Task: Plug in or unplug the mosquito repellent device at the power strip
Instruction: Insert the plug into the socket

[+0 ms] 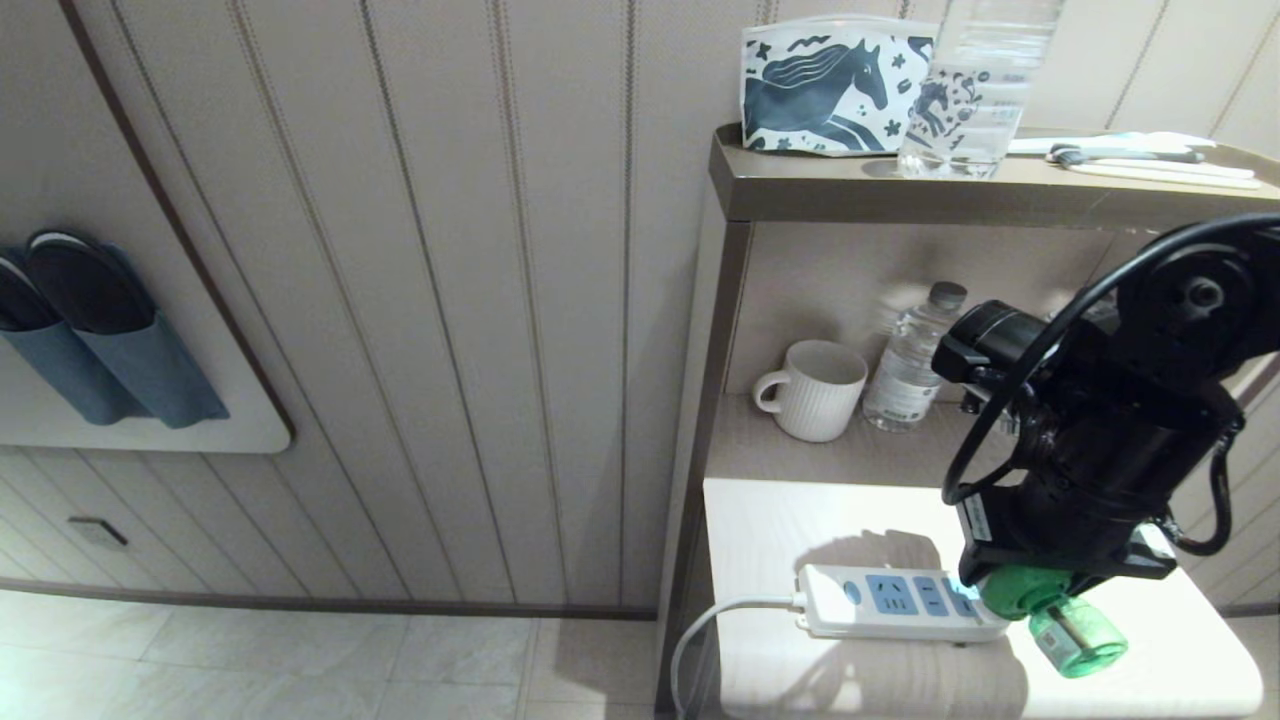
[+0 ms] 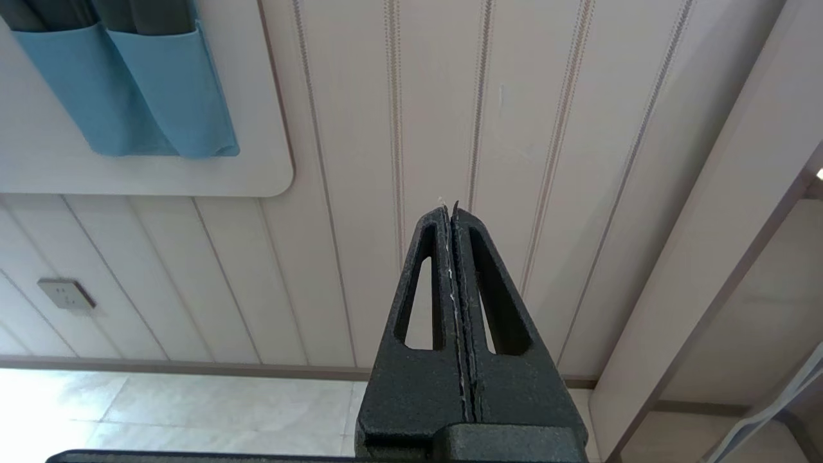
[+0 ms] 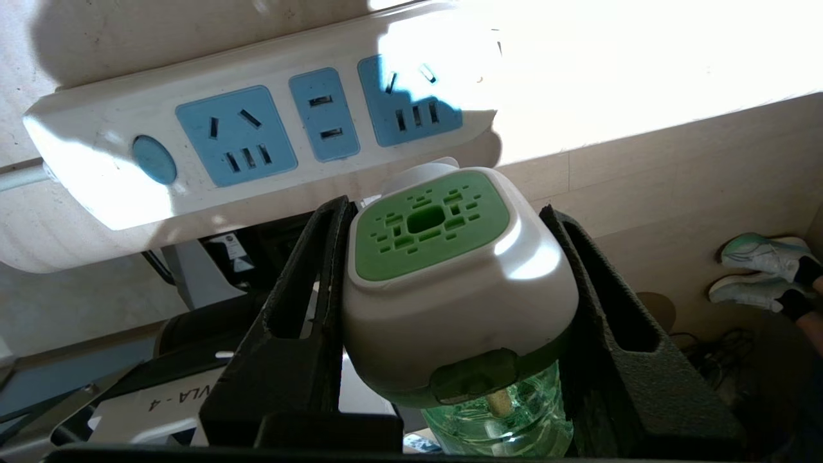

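Observation:
My right gripper (image 1: pixel 1012 592) (image 3: pixel 443 209) is shut on the mosquito repellent device (image 1: pixel 1068 622) (image 3: pixel 450 270), one finger on each side of its white body. Its green vented face points toward the power strip, and the green bottle hangs toward the camera. The power strip (image 1: pixel 890 600) (image 3: pixel 257 128) lies flat on the white tabletop (image 1: pixel 780 520). All three of its blue socket panels are free. The device hangs just beside the strip's right end, apart from the sockets, with its prongs hidden. My left gripper (image 2: pixel 452 207) is shut and empty, facing the panelled wall, outside the head view.
A white mug (image 1: pixel 815 390) and a water bottle (image 1: pixel 910 370) stand on the shelf behind the strip. A horse-print pouch (image 1: pixel 830 85) and a clear bottle (image 1: pixel 985 90) sit on the top shelf. The strip's cord (image 1: pixel 700 625) drops off the table's left edge.

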Motion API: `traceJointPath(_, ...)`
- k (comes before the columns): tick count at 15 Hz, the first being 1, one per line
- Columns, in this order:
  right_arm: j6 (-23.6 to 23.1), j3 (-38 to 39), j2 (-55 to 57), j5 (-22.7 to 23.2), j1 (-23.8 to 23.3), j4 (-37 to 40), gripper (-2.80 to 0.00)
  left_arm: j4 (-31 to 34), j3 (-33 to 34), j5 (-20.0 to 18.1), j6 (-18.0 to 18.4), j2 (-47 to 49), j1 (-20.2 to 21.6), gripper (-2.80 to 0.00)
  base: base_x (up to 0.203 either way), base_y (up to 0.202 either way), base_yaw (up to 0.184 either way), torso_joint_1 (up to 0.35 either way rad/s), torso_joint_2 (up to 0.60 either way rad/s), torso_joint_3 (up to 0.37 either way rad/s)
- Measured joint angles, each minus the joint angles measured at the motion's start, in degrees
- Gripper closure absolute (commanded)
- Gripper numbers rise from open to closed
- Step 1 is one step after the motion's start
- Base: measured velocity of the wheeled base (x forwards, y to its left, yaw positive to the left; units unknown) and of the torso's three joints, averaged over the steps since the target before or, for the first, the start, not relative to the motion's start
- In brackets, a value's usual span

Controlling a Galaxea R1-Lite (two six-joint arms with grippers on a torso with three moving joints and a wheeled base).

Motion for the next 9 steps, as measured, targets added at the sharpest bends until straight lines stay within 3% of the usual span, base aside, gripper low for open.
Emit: traceJointPath(9,0.82,-0.47,-0.29,-0.37,-0.71,-0.05,0.00,0.00,0.00,-0.01,-0.01,0.00,0.00,0.00,0.000,0.000,0.000,0.000,0.00,0.000)
